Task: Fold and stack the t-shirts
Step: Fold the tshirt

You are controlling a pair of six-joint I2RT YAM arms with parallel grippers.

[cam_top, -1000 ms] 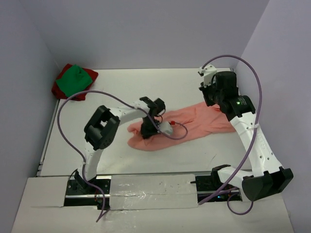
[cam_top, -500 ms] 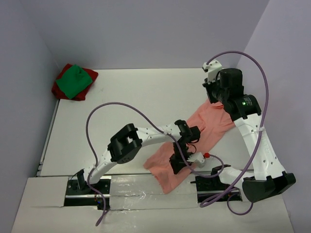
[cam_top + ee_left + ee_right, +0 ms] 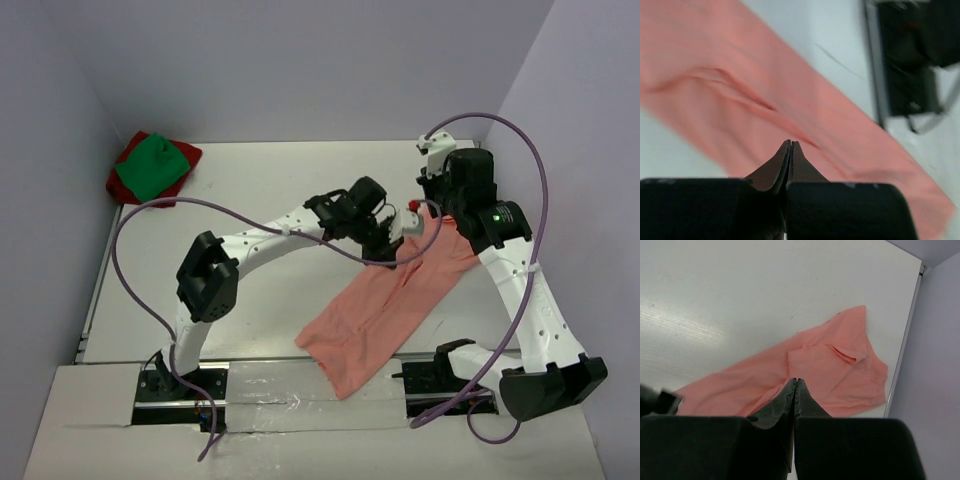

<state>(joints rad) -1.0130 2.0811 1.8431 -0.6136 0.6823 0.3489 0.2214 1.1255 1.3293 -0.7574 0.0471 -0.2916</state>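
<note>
The salmon-pink t-shirt (image 3: 385, 310) lies flat and stretched diagonally from the right middle of the table to its near edge. It also shows in the left wrist view (image 3: 740, 95) and the right wrist view (image 3: 840, 375). My left gripper (image 3: 393, 238) hovers over the shirt's far end, shut, with nothing between the jaws (image 3: 790, 143). My right gripper (image 3: 432, 205) is just beyond that end, raised above the cloth, also shut and empty (image 3: 794, 380). The bright green t-shirt (image 3: 150, 165) sits folded on the dark red one (image 3: 186, 156) in the far left corner.
Grey walls close the table on the left, back and right. A metal rail (image 3: 300, 385) with both arm bases runs along the near edge, and the pink shirt's near corner overlaps it. Purple cables loop over both arms.
My left gripper has let go of the pink shirt's near end and swung back up to its far end. The shirt stays stretched toward the near edge. The right arm barely moved.
</note>
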